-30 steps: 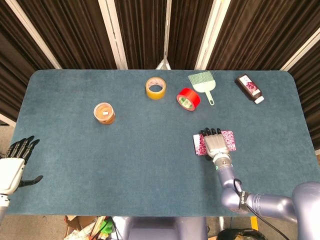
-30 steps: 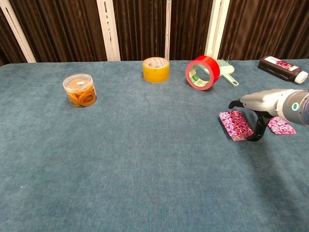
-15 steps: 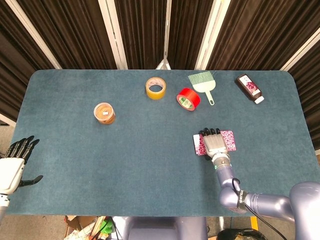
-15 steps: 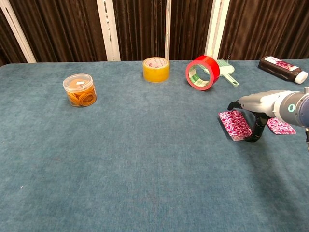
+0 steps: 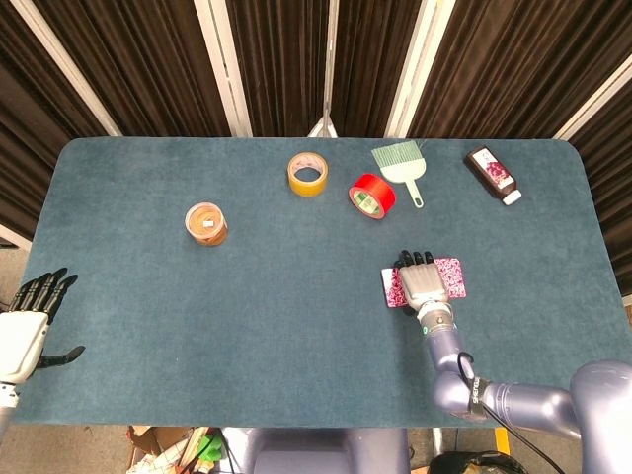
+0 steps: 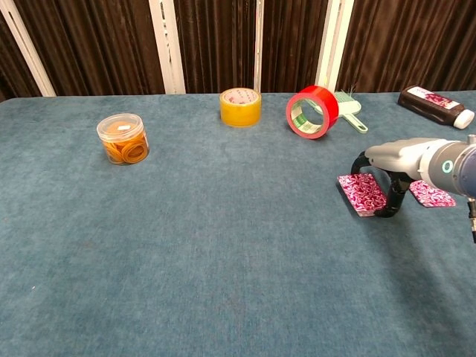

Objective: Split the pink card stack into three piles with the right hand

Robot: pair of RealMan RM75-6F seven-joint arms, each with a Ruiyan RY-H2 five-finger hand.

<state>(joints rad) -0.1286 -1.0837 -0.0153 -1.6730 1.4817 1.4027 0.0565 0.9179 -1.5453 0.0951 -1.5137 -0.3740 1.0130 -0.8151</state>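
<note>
The right robot hand (image 5: pixel 425 280) arches over the pink card stack (image 6: pixel 361 193), fingertips down on the desk (image 6: pixel 223 245), grip unclear; another pink pile (image 6: pixel 431 194) lies right.

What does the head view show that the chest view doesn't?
Only the head view shows the left hand, off the table's left edge with fingers spread, holding nothing, plus boxes on the floor under the near edge. Only the chest view shows, side-on, the right hand's fingers arched down to the cloth between two pink card piles. Both show the right hand, the cards, orange jar, yellow tape, red tape, green brush and dark bottle.
</note>
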